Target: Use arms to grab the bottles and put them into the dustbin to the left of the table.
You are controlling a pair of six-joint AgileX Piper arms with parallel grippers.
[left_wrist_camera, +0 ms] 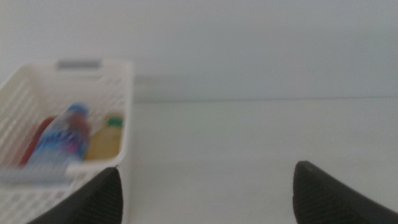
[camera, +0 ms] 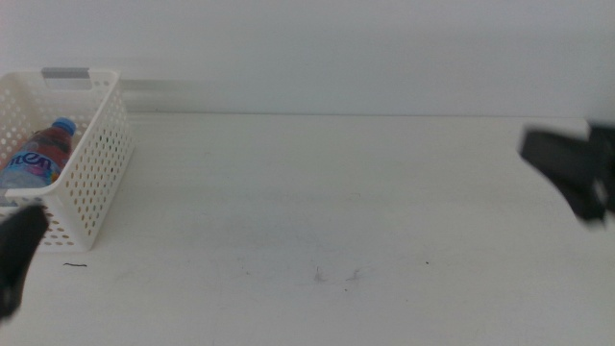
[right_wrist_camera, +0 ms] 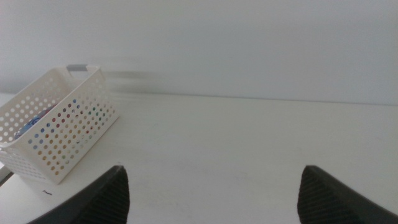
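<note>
The white perforated dustbin (camera: 91, 173) stands at the table's left end. The blue-capped water bottle (camera: 38, 154) lies inside it. The left wrist view shows the dustbin (left_wrist_camera: 118, 112) holding the water bottle (left_wrist_camera: 62, 137), the yellow-liquid bottle (left_wrist_camera: 107, 140) and the red can (left_wrist_camera: 36, 138). My left gripper (left_wrist_camera: 205, 193) is open and empty, near the dustbin at the picture's lower left (camera: 17, 252). My right gripper (right_wrist_camera: 211, 193) is open and empty, at the right edge (camera: 575, 173) above the table.
The white table (camera: 327, 192) carries faint scuff marks (camera: 336, 276) near the front middle and a short dark mark (camera: 75, 265) by the dustbin. A plain white wall stands behind the table.
</note>
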